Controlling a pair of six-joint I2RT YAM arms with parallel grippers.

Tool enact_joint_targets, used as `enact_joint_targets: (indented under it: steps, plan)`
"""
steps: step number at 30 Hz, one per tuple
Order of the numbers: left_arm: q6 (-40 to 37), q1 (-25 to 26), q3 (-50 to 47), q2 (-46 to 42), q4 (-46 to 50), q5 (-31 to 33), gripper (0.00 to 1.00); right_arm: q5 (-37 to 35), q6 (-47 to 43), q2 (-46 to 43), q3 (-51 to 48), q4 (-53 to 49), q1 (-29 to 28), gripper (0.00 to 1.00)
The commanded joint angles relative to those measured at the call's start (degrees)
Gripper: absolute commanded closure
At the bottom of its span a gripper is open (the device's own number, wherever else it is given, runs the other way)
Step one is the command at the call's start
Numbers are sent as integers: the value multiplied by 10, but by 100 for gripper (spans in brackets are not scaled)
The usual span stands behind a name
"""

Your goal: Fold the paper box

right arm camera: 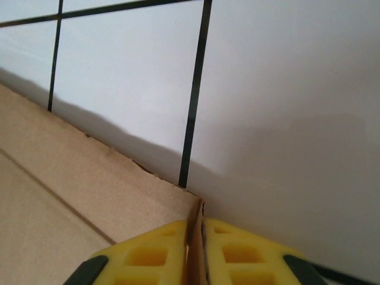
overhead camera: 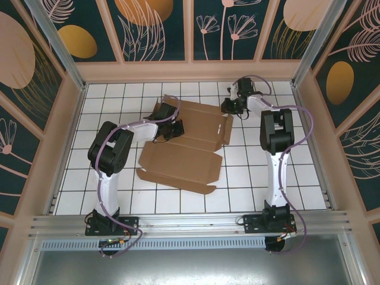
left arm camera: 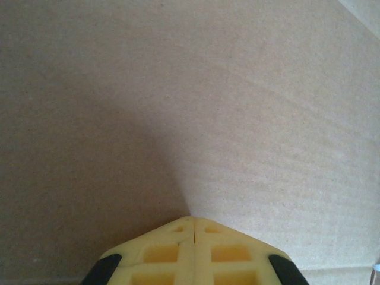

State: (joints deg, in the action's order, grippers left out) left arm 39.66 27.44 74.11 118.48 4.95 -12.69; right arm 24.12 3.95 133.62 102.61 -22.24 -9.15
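The paper box point(overhead camera: 181, 155) is a brown die-cut cardboard sheet lying partly folded in the middle of the tiled table. My left gripper point(overhead camera: 172, 132) rests on its centre panel; in the left wrist view the yellow fingers point(left arm camera: 178, 252) meet with nothing between them, tips against plain cardboard point(left arm camera: 225, 119). My right gripper point(overhead camera: 228, 108) sits at the sheet's far right corner. In the right wrist view its yellow fingers point(right arm camera: 237, 252) pinch a thin upright cardboard flap point(right arm camera: 195, 228) at the sheet's edge.
The white tiled table point(overhead camera: 261, 178) is ringed by wooden walls with patterned panels point(overhead camera: 154, 29). An aluminium rail point(overhead camera: 190, 222) runs along the near edge over the arm bases. Bare tiles point(right arm camera: 267, 89) lie to the right of the box edge.
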Motion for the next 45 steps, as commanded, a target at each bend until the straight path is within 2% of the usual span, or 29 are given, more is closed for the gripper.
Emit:
enact_joint_targets:
  steps: [1,5,7,11,12,17,18,22,26,38,45]
  plan:
    - [-13,-7,17,11,42,26,100,6,15,-66,-38,55,0,90]
    - [-6,-13,34,-11,56,28,98,5,39,-129,-135,158,-1,92]
    - [0,-20,49,-31,64,23,88,8,44,-168,-191,220,-2,92]
    - [55,-42,84,-66,59,-23,53,-15,28,-243,-303,338,-16,91]
    - [74,-45,93,-71,55,-38,47,-24,23,-257,-322,359,-20,91]
    - [172,-49,164,-79,70,-82,34,-112,-30,-322,-395,425,-63,92]
    - [196,-49,172,-80,70,-88,28,-131,-43,-332,-402,432,-75,92]
    - [283,-48,191,-73,93,-109,25,-218,-86,-361,-439,475,-117,92]
    - [319,-45,227,-60,175,-93,25,-273,-98,-389,-486,537,-136,91]
    - [375,-45,253,-36,236,-77,27,-347,-152,-436,-567,643,-173,85]
    - [385,-45,251,-26,229,-68,35,-363,-178,-447,-602,696,-185,83]
